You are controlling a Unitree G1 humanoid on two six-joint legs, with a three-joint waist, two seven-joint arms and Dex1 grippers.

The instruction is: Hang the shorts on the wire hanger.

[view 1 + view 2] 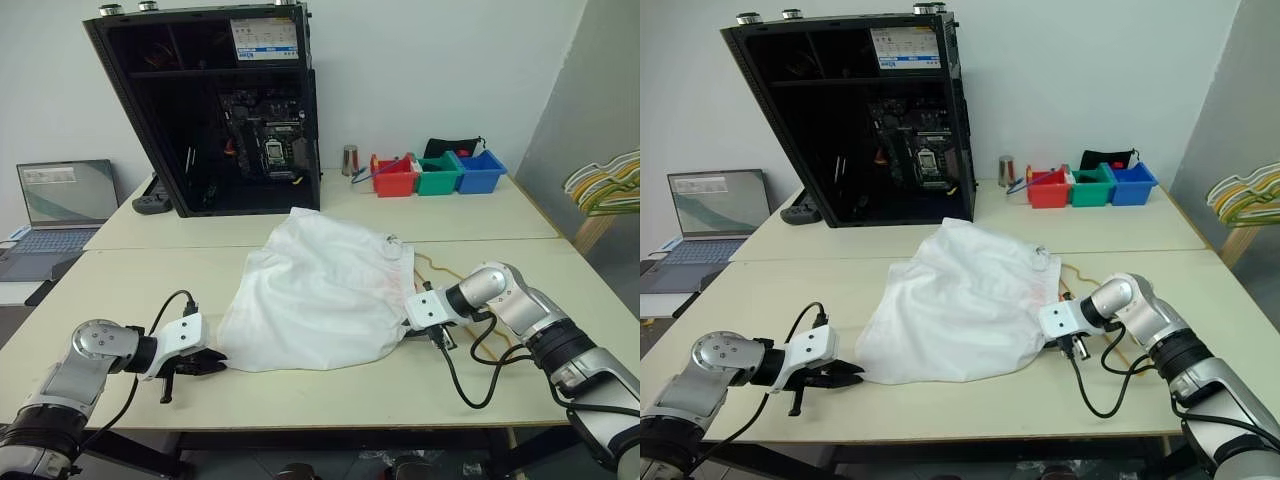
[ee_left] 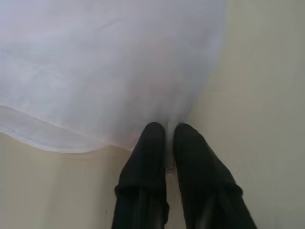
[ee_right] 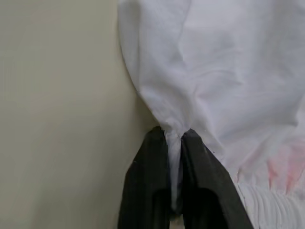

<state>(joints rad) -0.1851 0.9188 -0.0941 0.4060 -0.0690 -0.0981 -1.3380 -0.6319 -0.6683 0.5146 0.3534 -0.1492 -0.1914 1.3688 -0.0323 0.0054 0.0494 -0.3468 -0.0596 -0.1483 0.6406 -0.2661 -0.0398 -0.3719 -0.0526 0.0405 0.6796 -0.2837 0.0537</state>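
The left pincer [image 1: 212, 362] has its two black fingers [image 2: 147, 157] pressed together on the near left corner of the shorts [image 1: 320, 290]; in the left wrist view the fingertips meet right at the fabric's edge, with thin white cloth caught between them. The right pincer [image 3: 175, 143] is likewise clamped on the shorts: the right wrist view shows a bunched fold of white fabric squeezed between its fingers, with the gathered elastic waistband [image 3: 267, 205] and a faint pink-red mark [image 3: 281, 167] just beside them.

The shorts lie spread flat on the pale counter [image 1: 130, 290], stretching from the left pincer at about 8 o'clock of the garment to the right pincer at about 4 o'clock, and reaching away toward 12 o'clock. At 3 o'clock of the shorts, a thin golden-tan loop of the wire hanger [image 1: 437, 268] shows on the counter, just beyond the right pincer and partly hidden by the cloth.

Farther out, at 11 o'clock, an open black computer case [image 1: 215, 110] stands tilted on the counter. At 1 o'clock sit a metal cup [image 1: 349, 160] and three bins in a row: red [image 1: 393, 178], green [image 1: 436, 175] and blue [image 1: 479, 172]. A laptop [image 1: 62, 205] is open at 10 o'clock, and pale yellow-green hangers [image 1: 605, 185] on a wooden rack show at 2 o'clock.
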